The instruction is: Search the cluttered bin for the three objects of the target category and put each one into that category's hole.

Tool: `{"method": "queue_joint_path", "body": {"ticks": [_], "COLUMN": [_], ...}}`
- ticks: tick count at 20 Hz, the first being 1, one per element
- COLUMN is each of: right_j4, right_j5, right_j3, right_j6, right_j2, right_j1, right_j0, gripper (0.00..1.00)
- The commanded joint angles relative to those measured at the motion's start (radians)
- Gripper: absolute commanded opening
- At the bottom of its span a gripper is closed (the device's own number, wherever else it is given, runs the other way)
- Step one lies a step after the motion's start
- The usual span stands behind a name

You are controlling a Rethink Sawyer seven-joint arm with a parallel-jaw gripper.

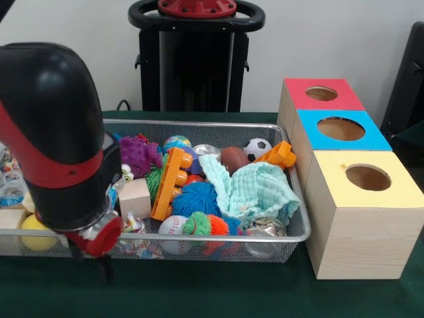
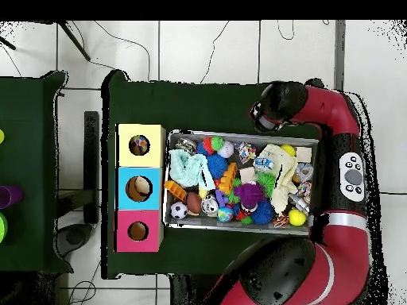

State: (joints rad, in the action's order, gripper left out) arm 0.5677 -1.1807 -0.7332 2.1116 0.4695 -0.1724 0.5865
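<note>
No readable text, label, brand, number or sign is showing in either view. The three wooden boxes [image 1: 344, 179] are carrying only plain red, blue and yellow tops with holes. The toys in the wire bin [image 1: 301, 228] are showing patterns but no legible lettering. The silver can [image 1: 207, 152] is bearing markings too small to read.
</note>
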Motion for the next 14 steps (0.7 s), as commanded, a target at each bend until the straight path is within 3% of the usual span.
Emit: {"method": "queue_joint_path", "body": {"ticks": [1,3,5,8,14], "right_j4": [0.146,0.119,0.052,-0.096,-0.292], "right_j5": [0.238,0.188,0.056,-0.143,-0.403], "right_j3": [-0.064,-0.049,-0.003,0.009,-0.03], "right_j6": [-0.307,-0.285,-0.256,-0.106,0.135], "right_j2": [-0.037,-0.031,-0.006,0.021,0.012], "right_j1": [0.081,0.101,0.143,0.19,0.108], "right_j0": [0.002,0.003,0.016,0.039,0.016], "gripper": [1.0,1.0,1.0,1.0,1.0]}}
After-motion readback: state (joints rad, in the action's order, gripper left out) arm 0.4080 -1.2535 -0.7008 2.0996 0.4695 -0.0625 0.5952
